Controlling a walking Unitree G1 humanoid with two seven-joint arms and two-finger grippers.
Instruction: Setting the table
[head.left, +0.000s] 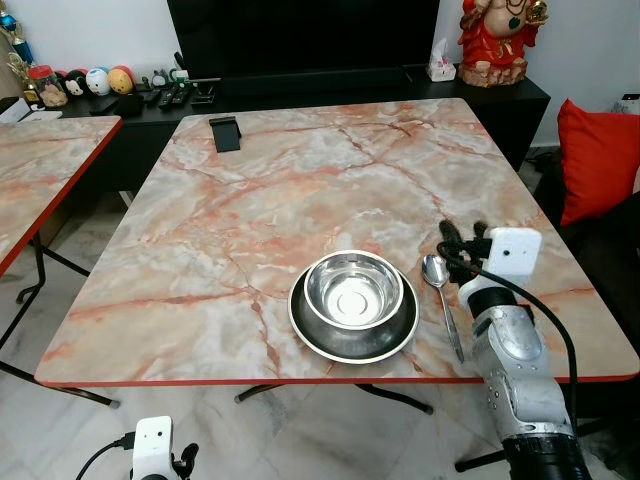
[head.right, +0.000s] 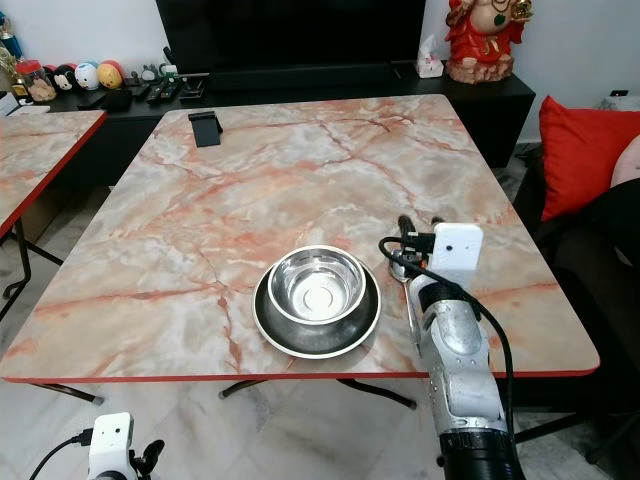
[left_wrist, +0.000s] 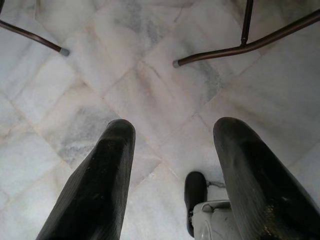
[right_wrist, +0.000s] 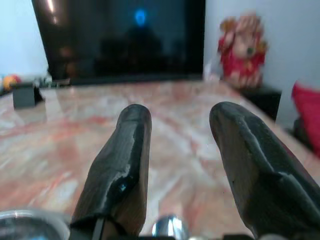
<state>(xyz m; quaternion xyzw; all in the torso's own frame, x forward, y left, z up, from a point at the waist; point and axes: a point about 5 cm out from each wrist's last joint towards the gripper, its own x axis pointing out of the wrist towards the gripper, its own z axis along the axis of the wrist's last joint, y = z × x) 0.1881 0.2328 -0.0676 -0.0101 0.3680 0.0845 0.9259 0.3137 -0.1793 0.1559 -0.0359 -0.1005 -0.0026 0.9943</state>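
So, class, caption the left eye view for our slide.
Right gripper, fingers apart, above a spoon beside a steel bowl on its plate.

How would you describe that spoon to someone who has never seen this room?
Start at the big marble-patterned table with the red edge. Near its front edge sits a steel bowl on a dark plate. The spoon lies flat on the tabletop just right of them, bowl end away from the front edge, with the right pincer open just above it; it is the only slim, long piece there.
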